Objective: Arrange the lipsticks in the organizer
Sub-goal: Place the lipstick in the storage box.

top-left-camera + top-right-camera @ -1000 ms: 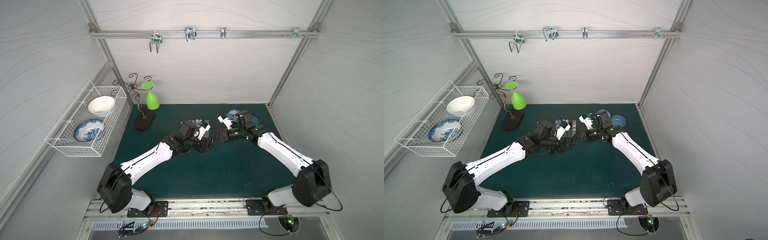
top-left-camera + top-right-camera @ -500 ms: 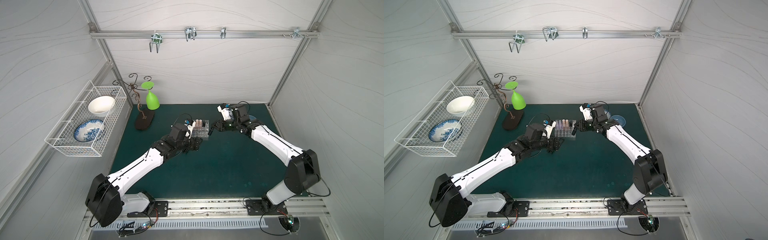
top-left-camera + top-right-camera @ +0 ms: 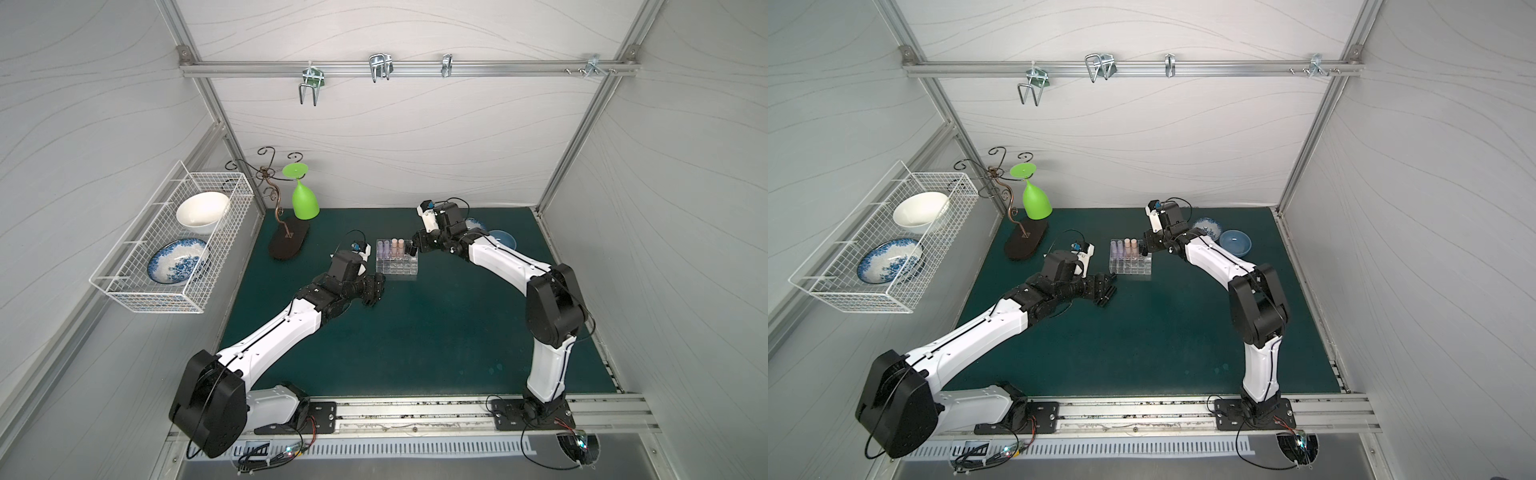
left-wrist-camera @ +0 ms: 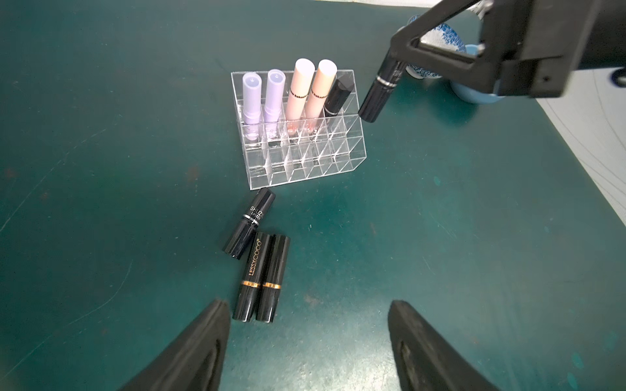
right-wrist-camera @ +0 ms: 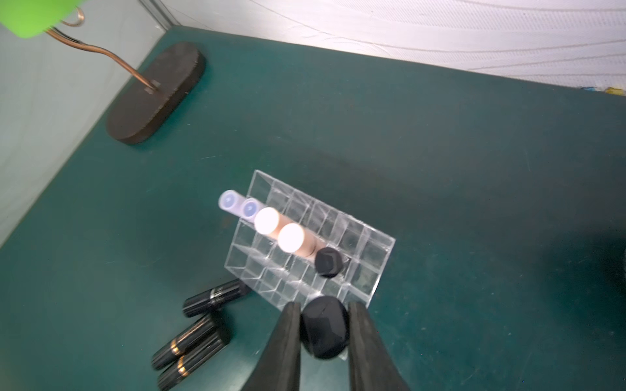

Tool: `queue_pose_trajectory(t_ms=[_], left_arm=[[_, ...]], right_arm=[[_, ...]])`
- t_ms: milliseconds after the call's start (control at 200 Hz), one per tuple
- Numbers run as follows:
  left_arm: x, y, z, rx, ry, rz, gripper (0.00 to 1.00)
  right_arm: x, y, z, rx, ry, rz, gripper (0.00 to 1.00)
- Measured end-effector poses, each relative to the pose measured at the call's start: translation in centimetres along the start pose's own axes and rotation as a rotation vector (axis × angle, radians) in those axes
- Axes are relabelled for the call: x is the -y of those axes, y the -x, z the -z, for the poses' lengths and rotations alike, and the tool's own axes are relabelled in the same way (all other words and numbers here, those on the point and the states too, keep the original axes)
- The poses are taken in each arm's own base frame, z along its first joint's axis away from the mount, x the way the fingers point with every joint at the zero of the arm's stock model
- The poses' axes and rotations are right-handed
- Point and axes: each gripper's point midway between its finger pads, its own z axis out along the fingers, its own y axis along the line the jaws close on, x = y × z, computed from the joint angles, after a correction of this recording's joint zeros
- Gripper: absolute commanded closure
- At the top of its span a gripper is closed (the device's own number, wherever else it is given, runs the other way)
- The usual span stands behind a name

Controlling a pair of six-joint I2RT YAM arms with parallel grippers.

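Left wrist view: a clear organizer [image 4: 305, 162] stands on a green mat [image 4: 101, 169], most of its square cells bare. Its back row holds five upright tubes side by side: two lilac tubes [image 4: 252, 98], two peach tubes [image 4: 299, 89], then a black tube [image 4: 337, 96]. Just beside that black tube, the right claw [image 4: 394, 64] pinches a tilted lipstick [image 4: 379, 94] by its upper end. The lower end hangs at the organizer's back corner; whether it touches the acrylic cannot be told. Right wrist view looks down on this grip: narrow jaws press either side of the black cap, over the corner cell. Near the organizer's front edge, three more black lipsticks lie flat on the mat. A single lipstick [image 4: 249, 225] lies angled with one end close to the front corner, and just beside it a gold-banded pair [image 4: 262, 277] lies touching along its length. The left claw [image 4: 306, 306] hovers by the pair, jaws wide with nothing between them. A blue bowl [image 4: 472, 96] sits behind the right claw. In both top views the organizer sits toward the back of the mat, between the two arms.
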Motion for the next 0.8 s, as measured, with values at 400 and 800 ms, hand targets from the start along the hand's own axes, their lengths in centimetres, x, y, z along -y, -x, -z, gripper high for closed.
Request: queue_pose_trajectory(t_ms=[400, 800], left_arm=[[-0.6, 0.1, -0.1, 0.007, 0.010, 0.010, 0.23], [-0.6, 0.0, -0.1, 0.007, 0.010, 0.010, 0.23]], right_arm=[[1.5, 0.2, -2.0, 0.004, -0.069, 0.051, 0.84], [2.4, -0.4, -3.2, 0.000, -0.107, 0.076, 0.82]])
